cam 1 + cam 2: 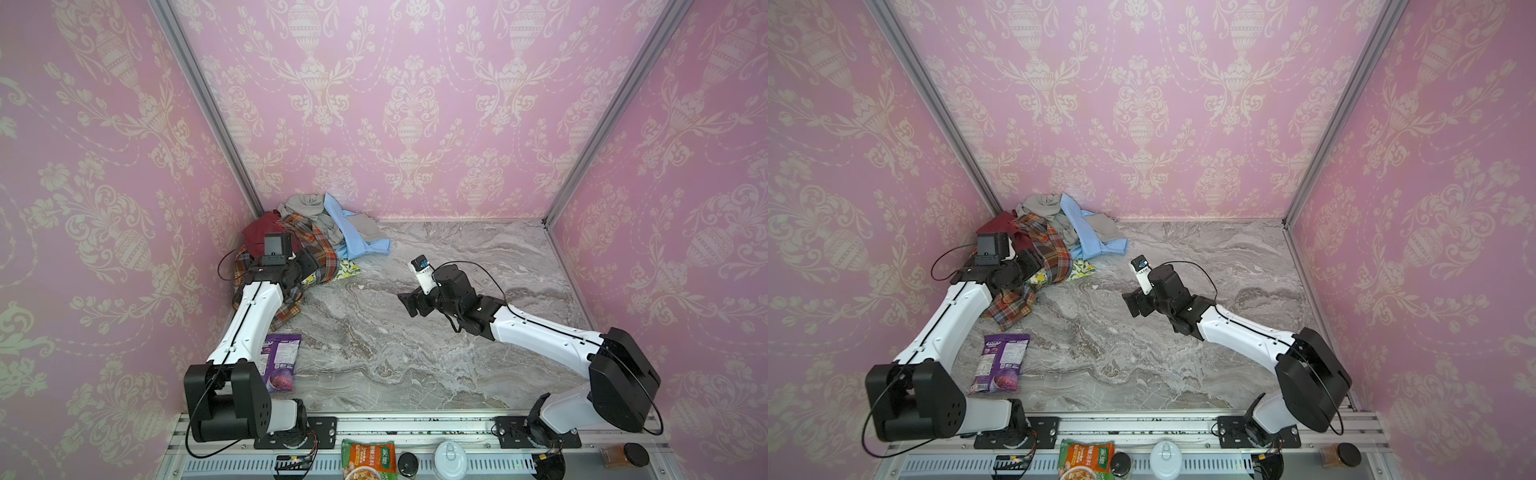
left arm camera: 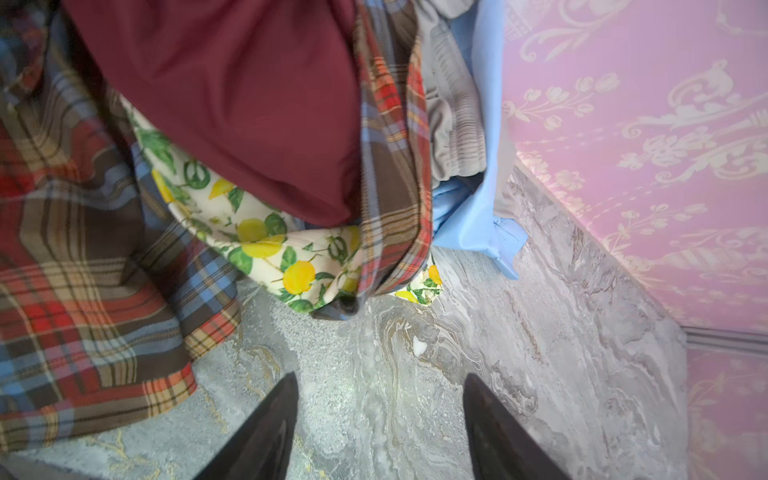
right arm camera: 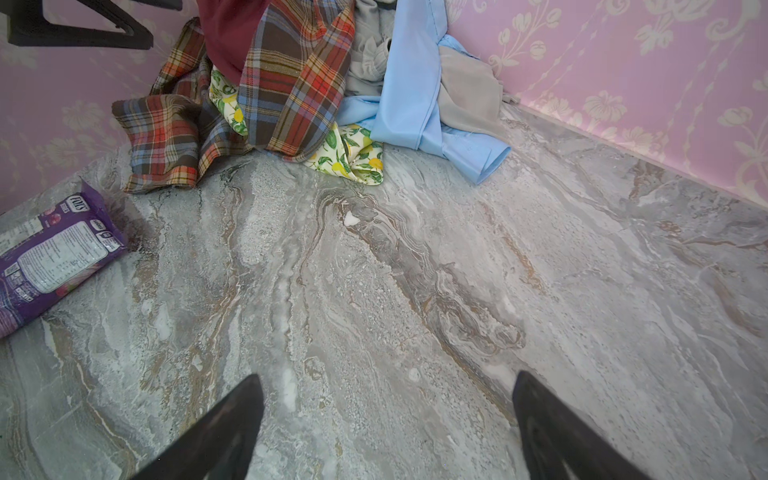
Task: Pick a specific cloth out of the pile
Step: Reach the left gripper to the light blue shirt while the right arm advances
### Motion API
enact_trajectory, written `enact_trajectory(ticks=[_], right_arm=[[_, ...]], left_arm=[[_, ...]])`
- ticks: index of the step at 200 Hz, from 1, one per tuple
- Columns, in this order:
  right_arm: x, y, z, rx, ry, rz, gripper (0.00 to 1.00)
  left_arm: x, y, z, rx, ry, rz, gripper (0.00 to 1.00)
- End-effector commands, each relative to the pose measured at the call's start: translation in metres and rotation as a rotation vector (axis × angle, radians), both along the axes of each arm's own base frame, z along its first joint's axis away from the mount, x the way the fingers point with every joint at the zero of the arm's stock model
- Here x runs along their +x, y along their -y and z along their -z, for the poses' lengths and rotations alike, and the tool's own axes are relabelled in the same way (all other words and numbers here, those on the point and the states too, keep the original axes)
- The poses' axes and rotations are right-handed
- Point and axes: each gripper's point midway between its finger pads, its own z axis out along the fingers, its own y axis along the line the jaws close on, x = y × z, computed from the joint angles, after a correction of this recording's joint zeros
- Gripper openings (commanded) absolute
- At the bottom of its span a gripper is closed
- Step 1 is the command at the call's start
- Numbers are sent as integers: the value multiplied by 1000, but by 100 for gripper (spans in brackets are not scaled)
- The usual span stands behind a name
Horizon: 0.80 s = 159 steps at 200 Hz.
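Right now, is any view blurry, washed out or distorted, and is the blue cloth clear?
Left wrist view: close-up, red cloth slightly soft, wall washed out, blue cloth clear enough. Right wrist view: sharp and evenly lit, blue cloth plain. Both top views: wide-angle, posts splay outward, pile small but sharp.

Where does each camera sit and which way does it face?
Both top views: high at the front, looking down toward the back wall; left arm, right arm, table and the pile in the back left corner show.
Left wrist: on the left arm, close to the pile, the cloth beside it; open left pincer tips show.
Right wrist: on the right arm above the table, facing the pile from afar; open right pincer tips show.
Shared: both wrist views catch the cloth, plaid garment and lemon-print fabric.
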Motion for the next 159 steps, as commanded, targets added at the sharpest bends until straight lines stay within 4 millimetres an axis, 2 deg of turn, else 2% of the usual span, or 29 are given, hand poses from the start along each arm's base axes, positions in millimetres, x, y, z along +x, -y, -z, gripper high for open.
enact_trajectory(ticks=[1, 24, 54, 77, 110, 159], right_arm=[[12, 6, -20, 50, 27, 95, 94], [16, 29, -22, 43, 25, 195, 94], [19, 64, -23, 149, -25, 292, 93], [14, 75, -28, 185, -29, 302, 93], [7, 86, -32, 176, -14, 316, 94], [3, 95, -32, 161, -13, 338, 95]], left_arm=[[11, 26, -8, 294, -32, 150, 67], [31, 60, 9, 400, -69, 239, 67], [63, 85, 41, 552, -126, 313, 69], [88, 92, 67, 593, -159, 338, 72], [122, 96, 90, 657, -179, 364, 78], [156, 101, 120, 658, -203, 390, 80]])
